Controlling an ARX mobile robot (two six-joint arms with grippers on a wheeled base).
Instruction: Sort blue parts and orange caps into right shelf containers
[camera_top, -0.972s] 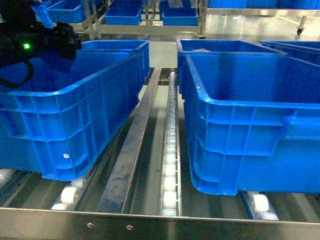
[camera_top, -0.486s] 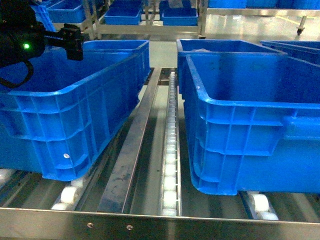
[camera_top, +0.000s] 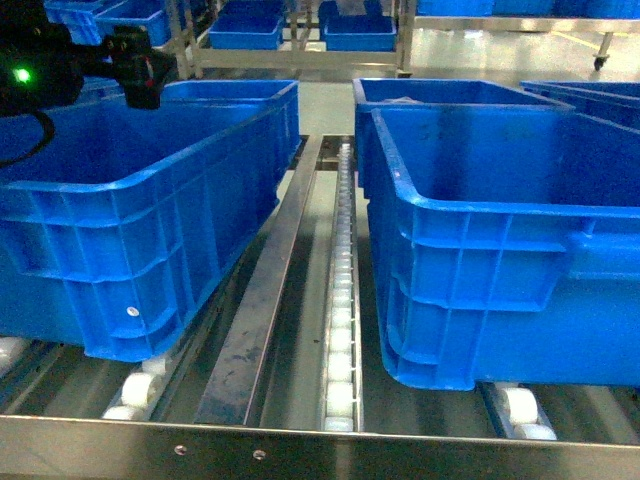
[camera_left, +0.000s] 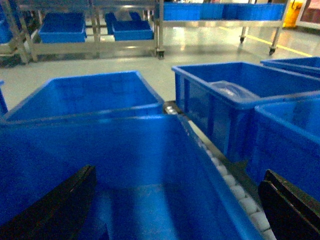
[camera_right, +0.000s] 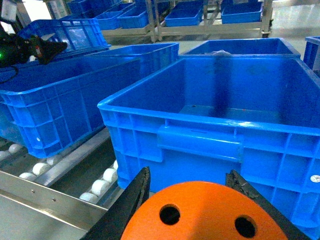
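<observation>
Over the far-left crate (camera_top: 150, 190), the left gripper (camera_top: 140, 70) hangs above the rim with its dark fingers (camera_left: 55, 210) spread wide and nothing between them; the left wrist view looks down into that crate's interior, where a blue part shows at the bottom edge of the view. Between the crates, a steel rail (camera_top: 265, 300) and a line of white rollers (camera_top: 342, 300) run away from the robot. Right of the rollers sits one of the right shelf containers (camera_top: 480, 300), a big ribbed bin with a thick rim and a moulded handle bar; no parts show on the visible stretch of its floor. At the right, outside the head view, the right gripper (camera_right: 192, 200) is pinching an orange cap (camera_right: 205, 215) just short of that bin's near wall, flat holed top toward the camera. Judging by looks, the cap is a light, rigid, smooth plastic cylinder, somewhat slippery, best held across its round side as now, and likely unharmed by a short drop.
</observation>
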